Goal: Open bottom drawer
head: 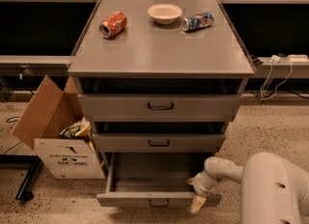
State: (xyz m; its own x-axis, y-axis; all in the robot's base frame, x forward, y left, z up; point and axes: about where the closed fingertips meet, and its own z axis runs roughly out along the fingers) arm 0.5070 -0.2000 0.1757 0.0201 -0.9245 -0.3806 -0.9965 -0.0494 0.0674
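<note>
The bottom drawer (145, 199) is the lowest grey front of three, with a small dark loop handle (158, 203). It stands pulled out, and its empty grey inside (154, 172) shows. My gripper (197, 195) is at the right end of the drawer's front edge, with one pale fingertip (197, 203) hanging over the front. The white arm (270, 189) comes in from the lower right. The middle drawer (158, 142) and the top drawer (159, 105) sit above it.
On the cabinet top (159, 49) lie a red can (113, 24), a white bowl (164, 12) and a blue can (197, 21). An open cardboard box (58, 136) with trash stands on the floor to the left. A black stand foot (26, 182) is at far left.
</note>
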